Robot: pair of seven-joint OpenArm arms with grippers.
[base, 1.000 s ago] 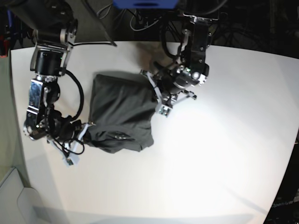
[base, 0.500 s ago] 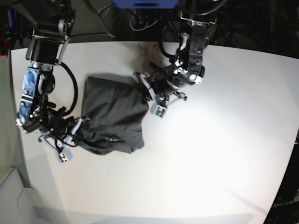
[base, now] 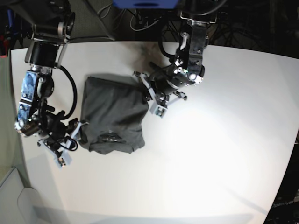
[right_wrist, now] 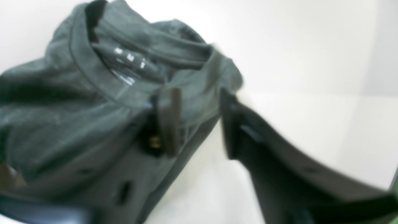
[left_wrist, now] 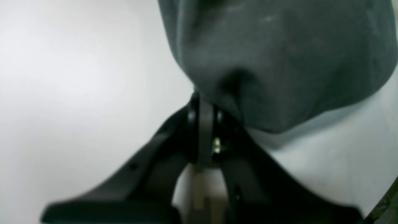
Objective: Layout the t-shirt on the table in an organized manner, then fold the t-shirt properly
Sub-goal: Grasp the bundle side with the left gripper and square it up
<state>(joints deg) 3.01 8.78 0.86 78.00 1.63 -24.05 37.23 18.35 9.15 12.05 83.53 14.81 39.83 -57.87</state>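
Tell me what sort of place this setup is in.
Probably a robotics lab or test bench: a bare white table with two robot arms mounted at its far edge, a tangle of cables behind it, and just one t-shirt to handle.

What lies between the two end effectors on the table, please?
In the base view, only the folded t-shirt spans the stretch between the right end effector and left end effector.
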